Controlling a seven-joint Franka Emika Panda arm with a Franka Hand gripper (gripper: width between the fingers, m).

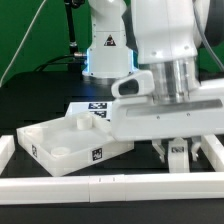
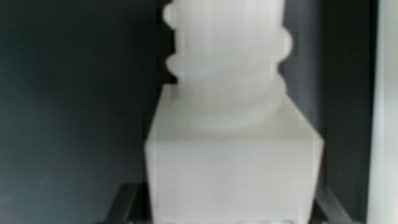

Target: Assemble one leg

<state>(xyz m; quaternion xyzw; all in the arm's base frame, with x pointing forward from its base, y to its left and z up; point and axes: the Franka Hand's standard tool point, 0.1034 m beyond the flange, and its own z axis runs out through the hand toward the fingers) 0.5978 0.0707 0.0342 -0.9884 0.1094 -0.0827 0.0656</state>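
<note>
The white leg (image 2: 231, 130) fills the wrist view, its square block end between my dark fingers (image 2: 125, 205) and its threaded end pointing away. My gripper (image 1: 176, 152) is shut on the leg (image 1: 177, 156), which shows small and white with a black tag, held low just behind the front white rail. The large white tray-like tabletop (image 1: 45, 138) with corner sockets lies tilted to the exterior view's left of the gripper, apart from it.
A white frame rail (image 1: 110, 186) runs along the front, with white side pieces at the exterior view's left (image 1: 5, 152) and right (image 1: 212, 150). The marker board (image 1: 92, 108) lies behind the tabletop. The arm's base (image 1: 105, 45) stands at the back.
</note>
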